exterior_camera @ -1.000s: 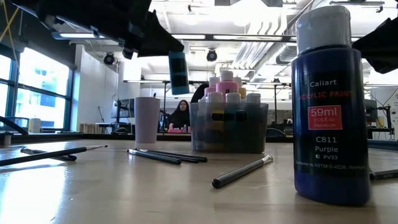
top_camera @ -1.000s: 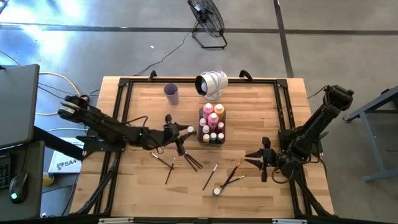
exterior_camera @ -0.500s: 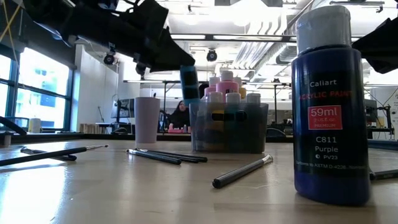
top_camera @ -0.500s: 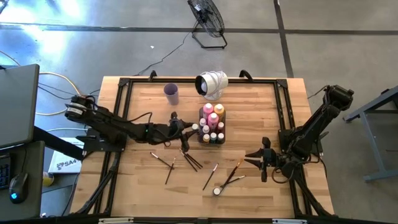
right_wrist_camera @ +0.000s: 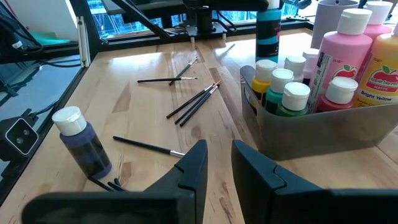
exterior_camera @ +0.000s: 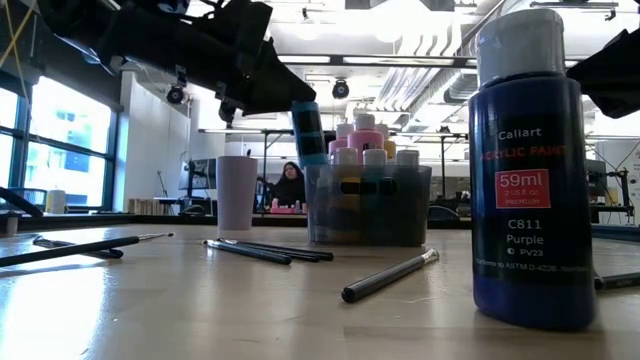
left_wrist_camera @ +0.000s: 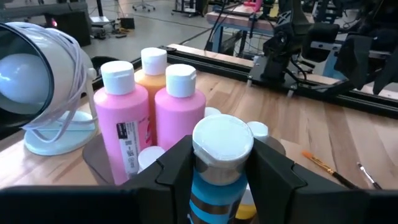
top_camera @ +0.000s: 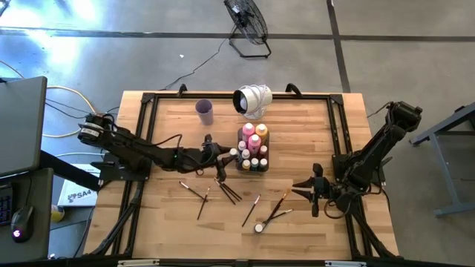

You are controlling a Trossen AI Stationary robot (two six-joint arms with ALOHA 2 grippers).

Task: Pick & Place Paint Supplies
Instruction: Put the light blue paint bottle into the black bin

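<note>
My left gripper [top_camera: 225,154] is shut on a blue paint bottle [exterior_camera: 308,131] with a white cap [left_wrist_camera: 222,139], at the left edge of the clear grey tray [top_camera: 244,165]. The tray holds pink bottles [left_wrist_camera: 125,118], an orange one [top_camera: 261,131] and several small white-capped ones [right_wrist_camera: 283,87]. A purple bottle [exterior_camera: 525,170] stands on its base on the near part of the table. Thin paintbrushes [top_camera: 227,190] lie flat on the wood. My right gripper [top_camera: 310,191] is only a little open, well above the table's right side, touching nothing. My left gripper pinches the blue bottle between its two fingers [left_wrist_camera: 176,167] on the upper body [left_wrist_camera: 219,180], just under the cap. The fingers come about level from the table's left. The bottle is lifted clear and nearly upright, slightly tilted, beside the pink bottles.
A lilac cup [top_camera: 205,111] stands at the far left of the tray, and a white round lamp-like thing [top_camera: 253,100] behind the tray. More brushes [top_camera: 278,204] lie near the purple bottle [top_camera: 259,228]. A black frame [top_camera: 148,100] runs round the table.
My left gripper has carried the blue bottle toward the table's right, up to the tray's left edge, and slightly down. The bottle has tipped a little from upright. The gripper has stayed shut on it.
</note>
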